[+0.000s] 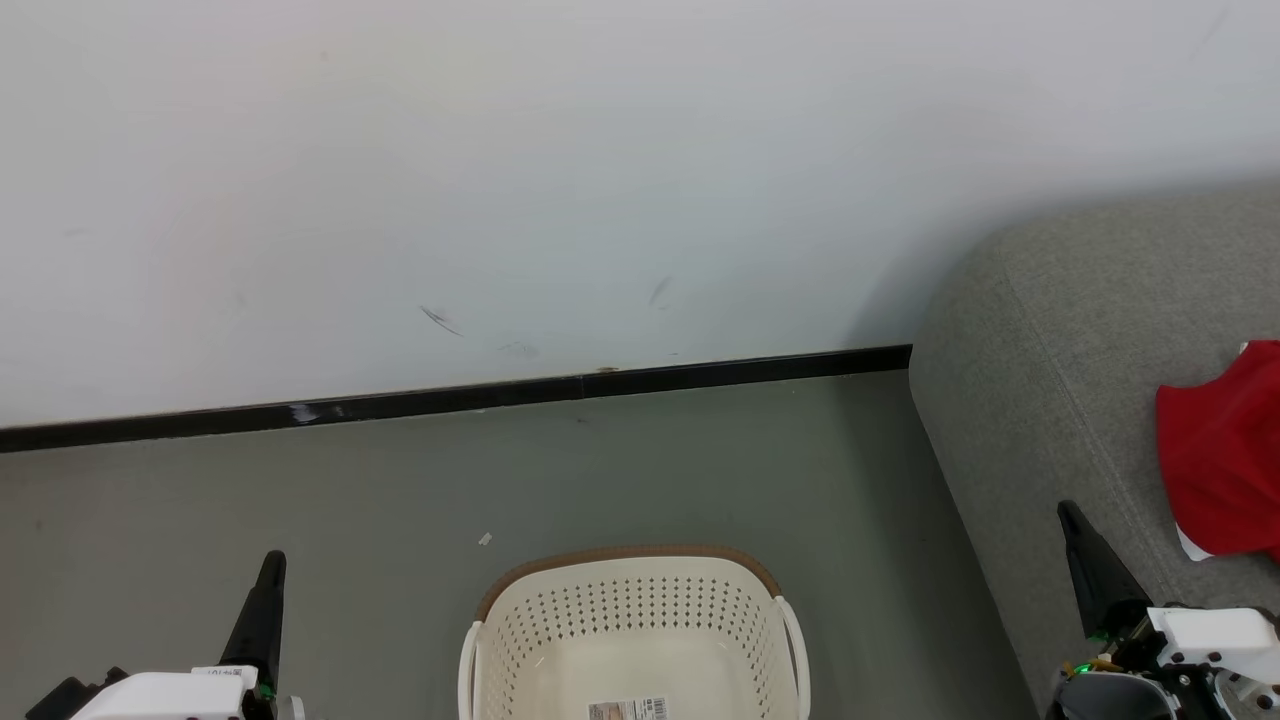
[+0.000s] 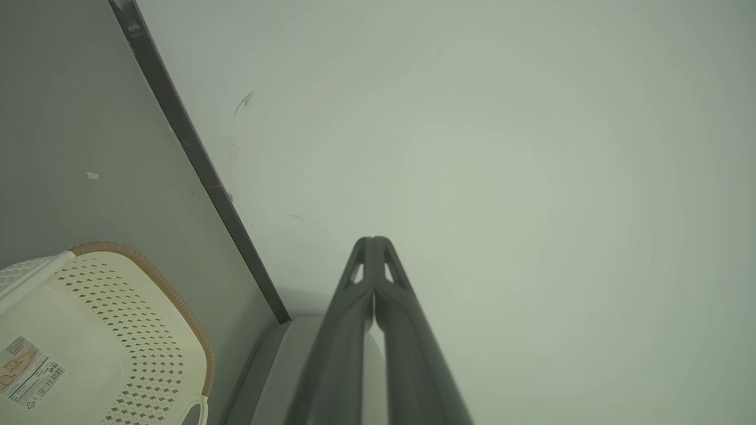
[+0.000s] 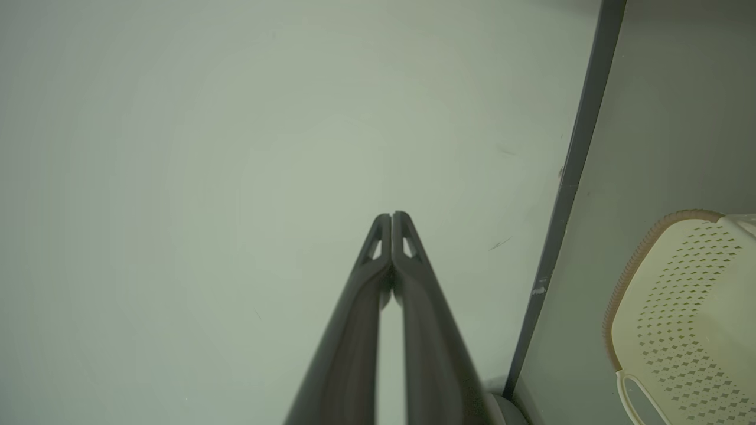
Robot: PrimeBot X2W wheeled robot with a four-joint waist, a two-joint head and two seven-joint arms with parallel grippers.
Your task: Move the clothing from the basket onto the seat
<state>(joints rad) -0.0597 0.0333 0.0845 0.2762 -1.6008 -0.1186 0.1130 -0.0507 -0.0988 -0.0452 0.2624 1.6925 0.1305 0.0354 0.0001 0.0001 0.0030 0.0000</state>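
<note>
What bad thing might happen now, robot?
1. The shut right gripper appears close to the seat; a careless swing might snag the red clothing lying there and drag it off.
2. The basket is partly cut off at the head view's bottom edge, so more clothing might hide there unseen.

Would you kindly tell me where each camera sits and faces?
Head view: on the head, looking forward and down at basket, wall, seat with clothing; left tool and right tool in lower corners.
Left wrist view: left wrist, along its shut tool at the wall.
Right wrist view: right wrist, along its shut tool at the wall.
All share the basket.
</note>
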